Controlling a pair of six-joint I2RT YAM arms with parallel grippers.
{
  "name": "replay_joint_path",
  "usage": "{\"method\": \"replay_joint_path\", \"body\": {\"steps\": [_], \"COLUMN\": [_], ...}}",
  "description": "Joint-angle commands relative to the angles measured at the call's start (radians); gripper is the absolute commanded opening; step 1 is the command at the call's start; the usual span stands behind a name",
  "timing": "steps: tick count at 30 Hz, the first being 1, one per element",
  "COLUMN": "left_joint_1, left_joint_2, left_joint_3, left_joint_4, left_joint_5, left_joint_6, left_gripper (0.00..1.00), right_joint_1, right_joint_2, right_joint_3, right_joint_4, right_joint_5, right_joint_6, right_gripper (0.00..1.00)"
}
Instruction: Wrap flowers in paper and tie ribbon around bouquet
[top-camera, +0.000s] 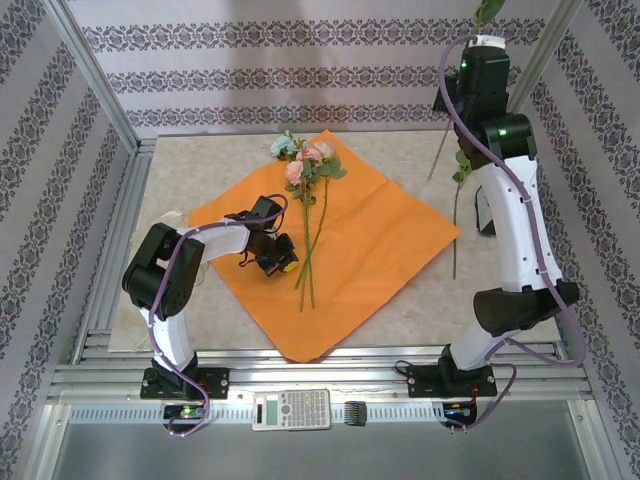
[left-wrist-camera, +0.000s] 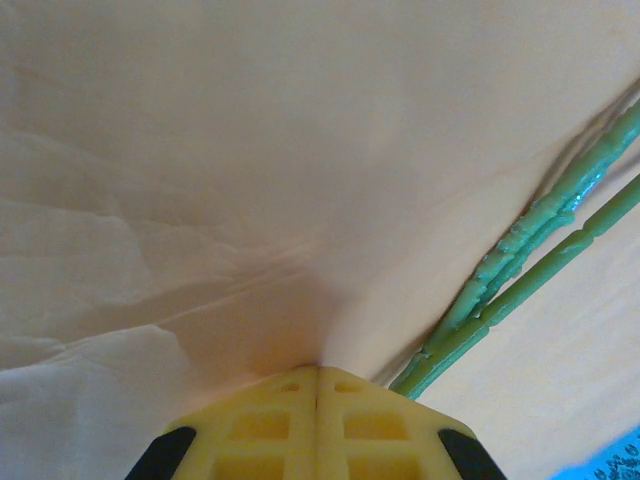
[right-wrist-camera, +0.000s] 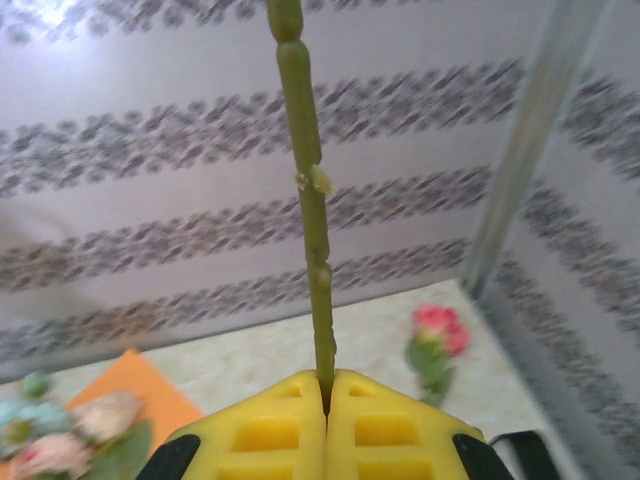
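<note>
- Left fingers (top-camera: 283, 264) (left-wrist-camera: 318, 385): pressed together, yellow tips down against paper (top-camera: 370, 240) (left-wrist-camera: 250, 150), left of its middle. Creases fanning out from the contact spot. Impossible to tell whether a fold is pinched between them.
- Right fingers (top-camera: 487, 42) (right-wrist-camera: 327, 385): clamped together on one green stem (right-wrist-camera: 305, 150), raised high, well beyond paper's right corner on its far side.
- Stem: straight up out of the yellow tips in the right wrist view, knobbly, with a leaf (top-camera: 488, 10) at its top end in the overhead view.
- Flowers (top-camera: 308, 165) (left-wrist-camera: 530, 260): lying on paper along its middle. Pink and pale blue blooms at paper's far corner, thin green stalks running toward the near corner, just beside the left fingers on their right.
- Paper: spread flat on desk (top-camera: 200, 170), bright orange, set as a diamond, lightly creased.
- Loose stems (top-camera: 455, 220): just off paper's right corner; lying or hanging, unclear.
- Bloom (right-wrist-camera: 437, 335): pink-red, blurred, right of paper (right-wrist-camera: 140, 385) in the right wrist view.
- Calculator (top-camera: 291, 408): just past paper's near corner.
</note>
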Motion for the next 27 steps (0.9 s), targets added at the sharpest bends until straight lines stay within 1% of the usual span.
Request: {"method": "replay_joint_path", "body": {"steps": [1,4,7,10,13,20,26,27], "left_joint_1": [-0.017,-0.017,-0.017,-0.017,-0.017,-0.017,-0.017,-0.017], "left_joint_2": [0.003,0.003,0.002,0.002,0.002,0.007,0.010,0.013], "left_joint_3": [-0.003,0.000,-0.003,-0.003,-0.001,0.003,0.013,0.014], "left_joint_4": [0.000,0.001,0.002,0.004,0.001,-0.002,-0.004,-0.004], "left_joint_5": [0.010,0.008,0.006,0.006,0.005,0.005,0.008,0.009], "left_joint_6": [0.003,0.002,0.000,0.000,0.002,0.003,0.004,0.005], "left_gripper": [0.00,0.00,0.00,0.00,0.00,0.00,0.00,0.00], "right_joint_1": [0.039,0.090,0.093,0.118,0.131,0.163,0.185,0.186], "right_joint_2": [0.106,0.181,0.302,0.443,0.543,0.655,0.738,0.747], "right_joint_3": [-0.144,-0.222,-0.236,-0.184,-0.184,-0.137,-0.030,-0.008], "right_joint_4": [-0.038,-0.044,-0.080,-0.184,-0.202,-0.238,-0.323,-0.345], "right_joint_5": [-0.319,-0.410,-0.565,-0.601,-0.671,-0.680,-0.657,-0.646], "right_joint_6": [0.183,0.203,0.251,0.235,0.245,0.215,0.165,0.156], "right_gripper": [0.00,0.00,0.00,0.00,0.00,0.00,0.00,0.02]}}
